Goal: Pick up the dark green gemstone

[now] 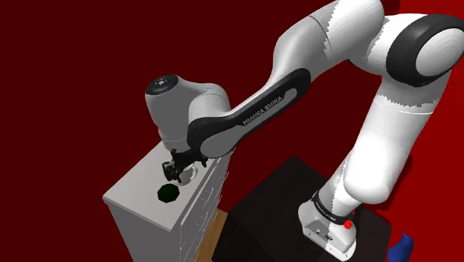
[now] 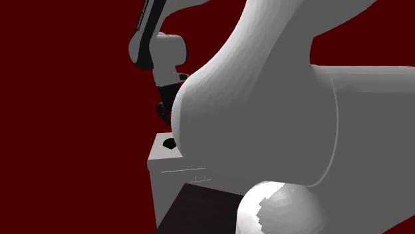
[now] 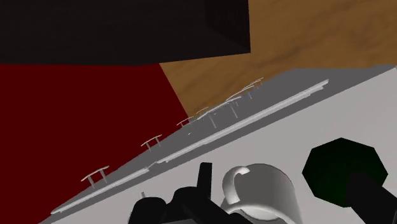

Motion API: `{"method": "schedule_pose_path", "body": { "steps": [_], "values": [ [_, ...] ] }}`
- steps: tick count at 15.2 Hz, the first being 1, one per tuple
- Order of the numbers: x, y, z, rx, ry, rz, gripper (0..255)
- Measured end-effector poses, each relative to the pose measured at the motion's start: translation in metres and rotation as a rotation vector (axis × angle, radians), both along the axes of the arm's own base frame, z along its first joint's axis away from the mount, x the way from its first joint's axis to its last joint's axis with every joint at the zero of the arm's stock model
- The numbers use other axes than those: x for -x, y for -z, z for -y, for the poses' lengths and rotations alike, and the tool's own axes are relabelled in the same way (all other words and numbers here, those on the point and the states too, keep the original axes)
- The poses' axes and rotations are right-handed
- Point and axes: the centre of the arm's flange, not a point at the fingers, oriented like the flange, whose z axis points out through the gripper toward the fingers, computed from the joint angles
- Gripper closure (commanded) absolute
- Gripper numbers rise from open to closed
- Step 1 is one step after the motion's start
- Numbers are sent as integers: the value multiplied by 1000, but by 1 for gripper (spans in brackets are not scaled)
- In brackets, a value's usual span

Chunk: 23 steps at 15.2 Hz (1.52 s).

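Gemstone (image 1: 168, 194) sits on the dresser (image 1: 137, 187) top, close beside the cup (image 3: 261, 191). What may go wrong?
— The gripper (image 3: 282, 175), jaws spread wide, hangs over the cup; closing now may catch that instead.

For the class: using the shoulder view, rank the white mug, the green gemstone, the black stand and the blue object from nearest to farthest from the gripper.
1. White mug, right beside the gripper, on the dresser top.
2. Dark green gemstone, on the same top, nearer the view's bottom edge.
3. Black stand, toward the view's lower right.
4. Blue object, in the view's lower right corner.
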Motion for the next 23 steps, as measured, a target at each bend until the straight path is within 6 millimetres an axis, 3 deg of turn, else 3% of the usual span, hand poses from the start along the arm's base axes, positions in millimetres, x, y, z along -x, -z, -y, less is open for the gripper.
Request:
{"method": "schedule_pose_path", "body": {
  "steps": [7,15,16,23],
  "values": [
    [-22,66,-66,38,22,5,0],
    [-27,111,-74,44,25,6,0],
    [-27,113,-74,44,25,6,255],
    [-28,114,-73,45,26,7,255]
  ]
}}
